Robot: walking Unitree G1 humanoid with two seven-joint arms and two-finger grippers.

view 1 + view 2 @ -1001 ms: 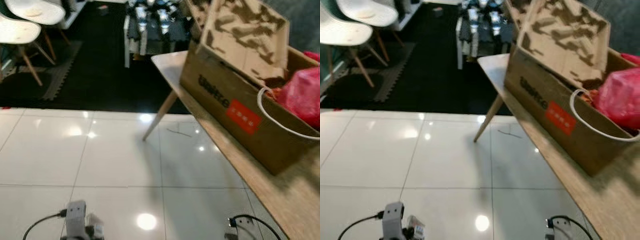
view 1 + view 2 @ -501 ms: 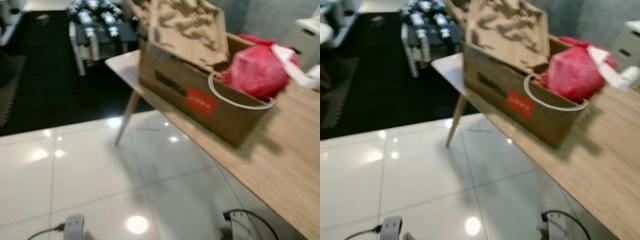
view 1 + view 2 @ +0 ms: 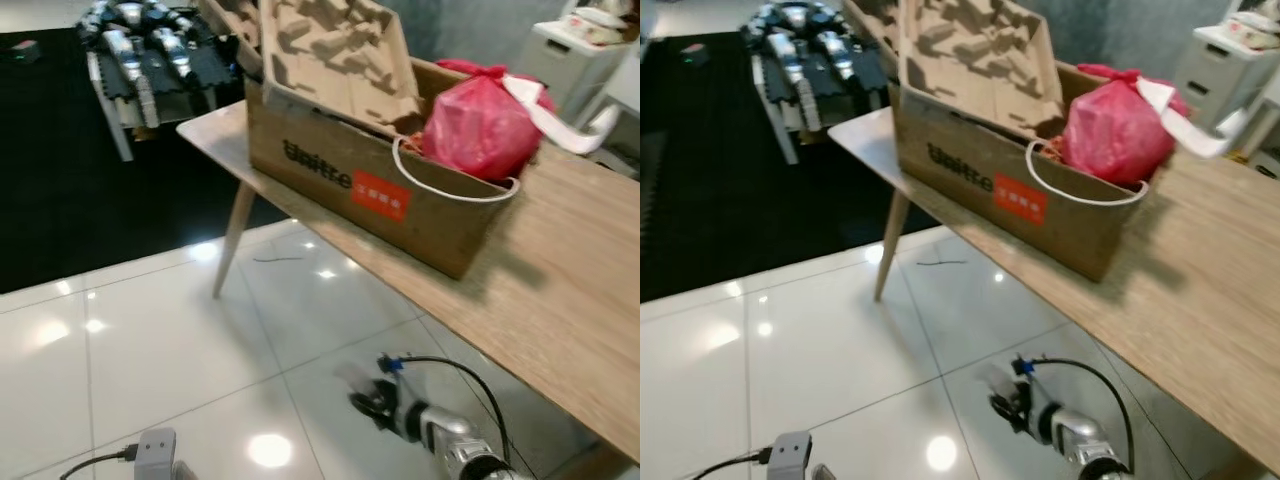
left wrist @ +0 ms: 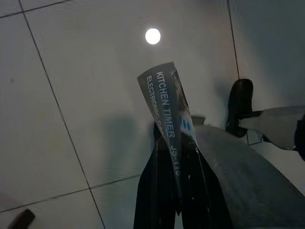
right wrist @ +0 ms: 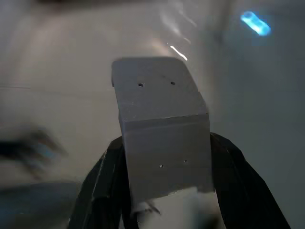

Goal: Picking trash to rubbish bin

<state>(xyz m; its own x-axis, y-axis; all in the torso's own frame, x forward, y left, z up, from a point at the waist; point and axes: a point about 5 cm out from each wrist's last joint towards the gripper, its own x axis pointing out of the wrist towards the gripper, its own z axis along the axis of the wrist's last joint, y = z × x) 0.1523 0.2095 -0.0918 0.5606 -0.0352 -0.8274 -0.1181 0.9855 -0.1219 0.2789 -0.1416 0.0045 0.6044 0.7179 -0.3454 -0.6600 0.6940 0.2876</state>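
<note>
Grippers, both loaded. Left gripper (image 4: pixel 174 157): black fingers pinched on a flat card packet printed "KITCHEN TIMER" (image 4: pixel 167 112), held out over the white tiled floor (image 3: pixel 150 350); the robot's black foot shows just beside it in the left wrist view. Right gripper (image 5: pixel 164 191): fingers clamped either side of a small grey box (image 5: pixel 159 129), plain apart from a few pin holes; the background there is blurred.

Right arm (image 3: pixel 440 430): raised into the head view, silver with a looped black cable, low and just beside the table edge. A second ago only its cable end showed at the bottom of the frame — so the arm has come up and forward.

Wooden table (image 3: pixel 570 270): now takes up the right half of the head views. The whole picture has swung across within the last second — a turn of the camera, not a move of the things.

Cardboard box (image 3: pixel 350 170): brown, printed lettering and a red label on the side, standing on the table, moulded pulp tray (image 3: pixel 335 55) propped in it.

Red plastic bag (image 3: pixel 480 125): knotted, sitting in the box's near end, a white loop hanging over the rim.

Further off: dark floor mat (image 3: pixel 90 170), low rack of machine parts (image 3: pixel 145 50), white drawer unit (image 3: pixel 575 55).

Judgement: no obvious bin is visible; the box with the bagged rubbish seems the likely drop point, and the robot has squared up to it with both pieces in hand.
</note>
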